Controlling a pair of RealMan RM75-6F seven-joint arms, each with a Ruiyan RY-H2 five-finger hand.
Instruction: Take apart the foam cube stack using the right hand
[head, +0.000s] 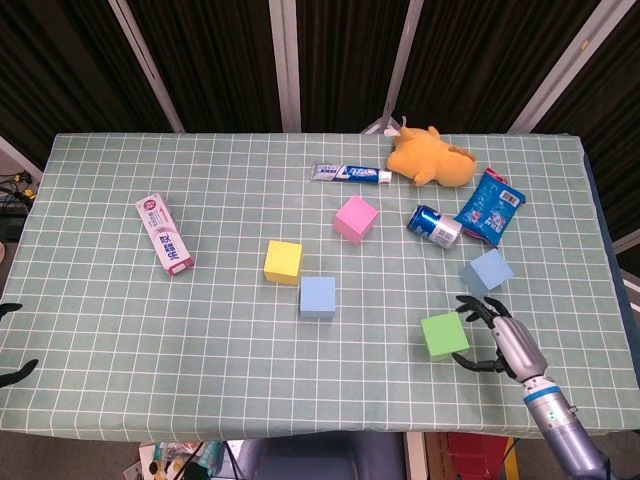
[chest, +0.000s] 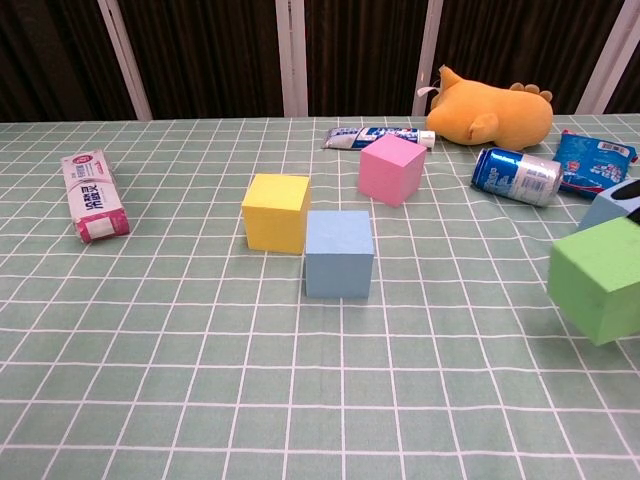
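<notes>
My right hand (head: 497, 340) grips a green foam cube (head: 444, 335) from its right side, low over the near right part of the table; the cube is tilted. In the chest view the green cube (chest: 597, 280) fills the right edge, with one dark fingertip (chest: 630, 190) above it. A light blue cube (head: 486, 272), the one that was under it, sits alone just behind. Of my left hand only two dark fingertips (head: 18, 372) show at the left edge, apart, with nothing between them.
A yellow cube (head: 283, 261), a blue cube (head: 317, 296) and a pink cube (head: 354, 219) stand mid-table. Behind lie a blue can (head: 432, 224), a snack bag (head: 489, 205), an orange plush (head: 430, 158) and a toothpaste tube (head: 350, 173). A toothpaste box (head: 165, 233) lies left.
</notes>
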